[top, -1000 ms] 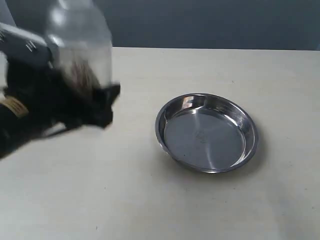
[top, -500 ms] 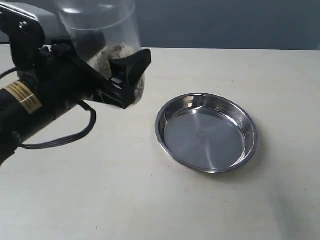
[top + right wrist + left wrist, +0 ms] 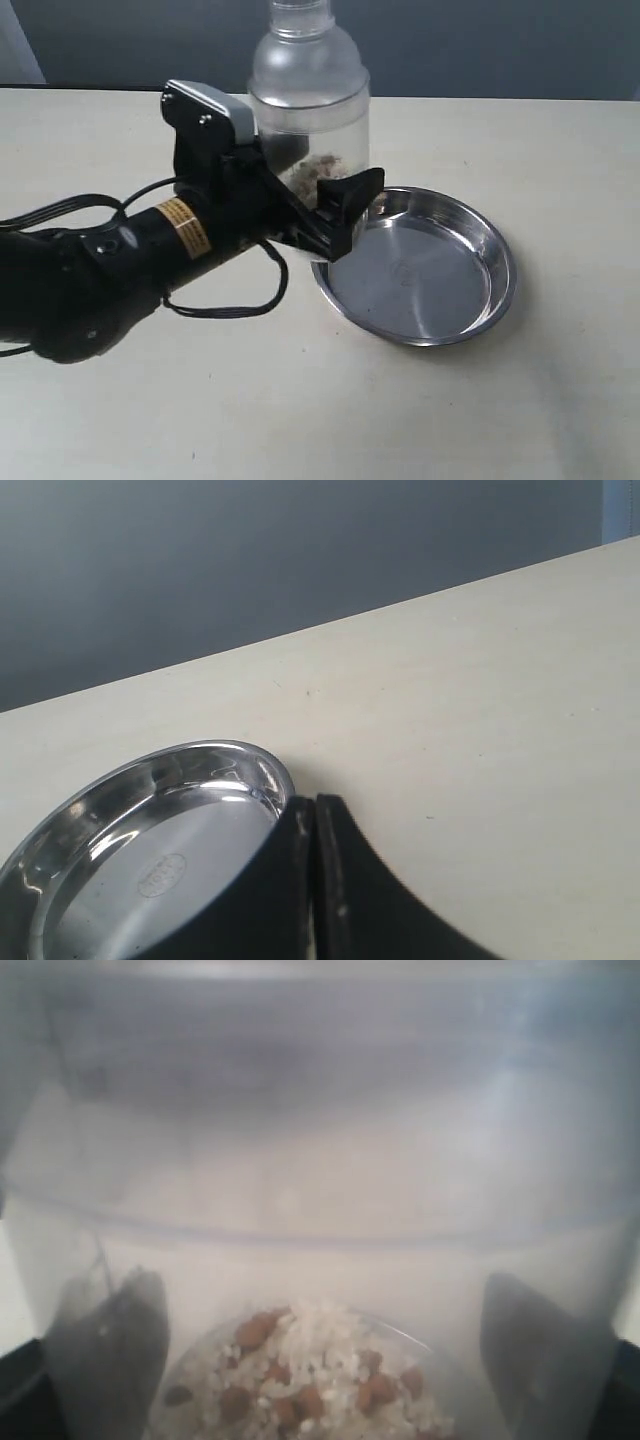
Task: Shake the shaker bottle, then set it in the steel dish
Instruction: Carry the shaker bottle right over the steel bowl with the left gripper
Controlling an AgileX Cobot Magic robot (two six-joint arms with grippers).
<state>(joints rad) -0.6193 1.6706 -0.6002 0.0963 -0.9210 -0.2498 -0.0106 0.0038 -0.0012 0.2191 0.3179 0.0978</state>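
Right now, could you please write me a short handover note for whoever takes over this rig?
The left gripper is shut on the shaker bottle, holding it upright at the left rim of the steel dish. The bottle's base is hidden behind the gripper.
The right gripper is shut, empty, well away from the dish.
The bottle holds white and brown granules. The dish is empty, on the table.
Done: the bottle was swinging a second ago and has since been carried to the dish.
Left: lower it into the dish, open the left gripper, withdraw.
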